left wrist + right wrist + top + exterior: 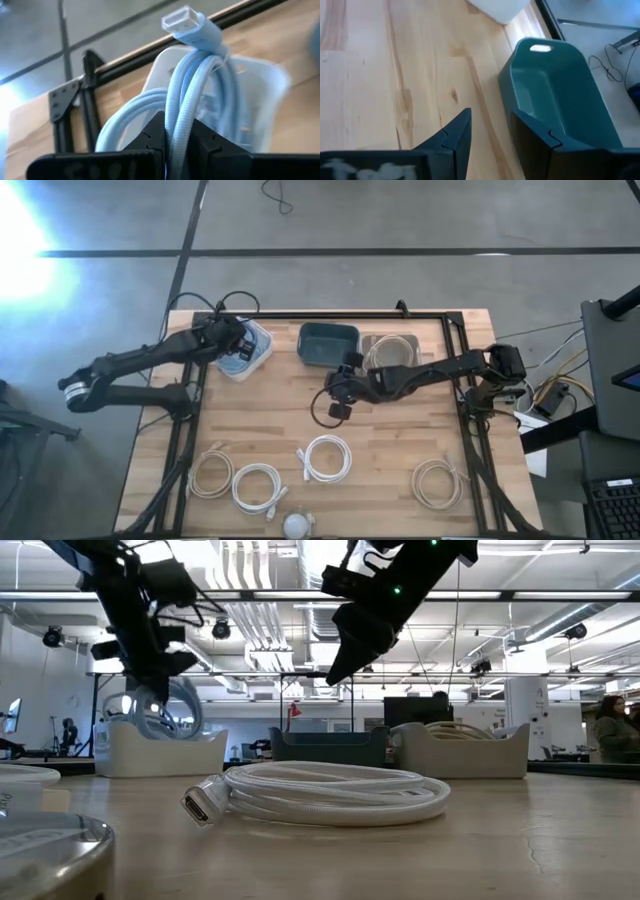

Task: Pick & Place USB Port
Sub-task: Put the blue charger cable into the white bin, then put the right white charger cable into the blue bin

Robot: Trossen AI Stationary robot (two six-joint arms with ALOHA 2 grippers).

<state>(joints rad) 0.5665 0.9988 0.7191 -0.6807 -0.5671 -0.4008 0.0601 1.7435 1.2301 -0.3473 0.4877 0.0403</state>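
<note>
My left gripper point(177, 134) is shut on a coiled light-blue USB cable point(200, 85), whose flat connector point(184, 22) sticks out past the fingers. In the high view the gripper point(240, 345) is over the white bin point(250, 352) near the table's far left. In the low view the coil point(172, 705) hangs over that bin point(160, 752). My right gripper point(487, 135) is open and holds nothing. It hovers above the wood beside the teal bin point(555, 90), near the table's middle point(340, 385). My left gripper pinches several strands of the light-blue coil point(181, 120) between its two fingers. The strands run along the fingers and out past their tips. The coil is lifted off the table, its loop hanging down to the white bin's rim point(178, 728). Whether it touches the bin, I cannot tell.
Several white coiled cables lie along the near half of the table point(325, 458) point(257, 485) point(440, 483); one is close in the low view point(330, 790). A beige bin with a cable point(390, 350) stands right of the teal bin point(328, 342). A round object point(297, 527) sits at the near edge.
</note>
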